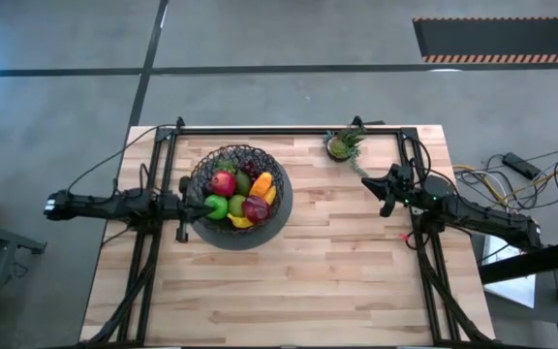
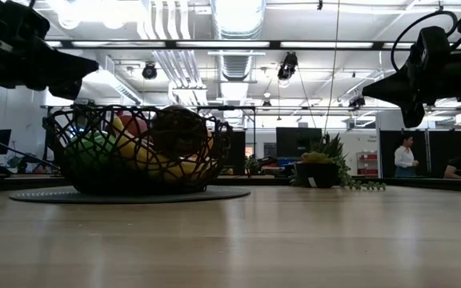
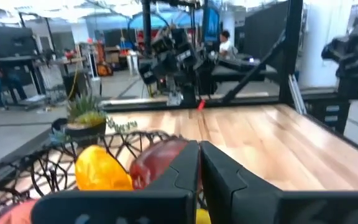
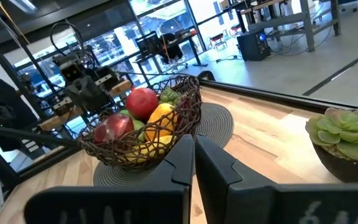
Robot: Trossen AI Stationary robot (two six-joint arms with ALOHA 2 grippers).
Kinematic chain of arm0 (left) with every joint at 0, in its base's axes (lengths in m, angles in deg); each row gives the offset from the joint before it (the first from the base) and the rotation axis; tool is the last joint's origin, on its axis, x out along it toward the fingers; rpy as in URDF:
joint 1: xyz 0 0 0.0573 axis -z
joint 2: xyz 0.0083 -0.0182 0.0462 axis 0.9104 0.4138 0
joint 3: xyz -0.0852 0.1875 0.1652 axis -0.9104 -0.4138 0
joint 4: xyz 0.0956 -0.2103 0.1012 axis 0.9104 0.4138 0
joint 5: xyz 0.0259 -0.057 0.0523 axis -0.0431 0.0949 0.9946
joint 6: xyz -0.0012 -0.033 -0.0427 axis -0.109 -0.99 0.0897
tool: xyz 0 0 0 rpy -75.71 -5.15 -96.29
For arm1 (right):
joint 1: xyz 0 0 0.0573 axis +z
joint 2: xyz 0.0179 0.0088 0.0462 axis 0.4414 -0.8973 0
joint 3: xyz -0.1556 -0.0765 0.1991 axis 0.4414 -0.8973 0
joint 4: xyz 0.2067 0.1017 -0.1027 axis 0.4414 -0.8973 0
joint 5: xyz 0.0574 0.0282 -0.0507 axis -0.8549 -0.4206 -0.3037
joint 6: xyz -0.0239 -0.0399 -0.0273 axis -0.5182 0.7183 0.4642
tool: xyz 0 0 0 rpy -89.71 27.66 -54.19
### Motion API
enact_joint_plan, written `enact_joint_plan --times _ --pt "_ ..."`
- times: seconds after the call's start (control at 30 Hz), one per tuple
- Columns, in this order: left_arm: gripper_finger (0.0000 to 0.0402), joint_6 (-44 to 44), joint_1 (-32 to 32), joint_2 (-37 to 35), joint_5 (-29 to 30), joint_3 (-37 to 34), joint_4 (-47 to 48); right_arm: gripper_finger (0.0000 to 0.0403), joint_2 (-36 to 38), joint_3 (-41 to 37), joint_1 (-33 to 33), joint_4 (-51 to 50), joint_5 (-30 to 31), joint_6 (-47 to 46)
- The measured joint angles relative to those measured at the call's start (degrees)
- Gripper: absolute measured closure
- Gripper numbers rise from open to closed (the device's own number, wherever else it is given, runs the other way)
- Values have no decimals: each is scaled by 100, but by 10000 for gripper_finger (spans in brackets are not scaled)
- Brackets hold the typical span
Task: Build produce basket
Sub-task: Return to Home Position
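Note:
The black wire basket [image 1: 241,149] stands on its dark grey disc base in the far left part of the table. It holds a red apple [image 1: 223,182], a green apple [image 1: 216,206], a dark red fruit [image 1: 256,207], an orange piece [image 1: 263,184] and a banana [image 1: 240,222]. My left gripper [image 1: 194,206] is shut and hovers over the basket's left rim; the low view shows it [image 2: 86,78] raised above the basket [image 2: 78,172]. My right gripper [image 1: 368,182] is shut and held up in the air right of the basket, near the potted plant.
A small potted green plant [image 1: 342,145] stands by the table's far edge, just beyond my right gripper. Black frame rails run along the far edge and both sides. Bare wood lies across the table's near half and between basket and right arm.

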Motion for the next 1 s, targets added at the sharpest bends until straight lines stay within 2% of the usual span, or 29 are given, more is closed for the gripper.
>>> enact_joint_plan --times 0.3,0.7,0.87,1.0 --pt "402 -496 0 746 24 -8 -36 394 -2 0 0 0 -2 0" --pt "402 -450 0 1398 62 -15 -157 394 -2 0 0 0 -2 0" --pt "401 -450 0 1519 60 -17 -140 394 -2 0 0 0 -4 0" --pt "401 -450 -5 1129 58 -17 -110 394 -2 0 0 1 -4 0"
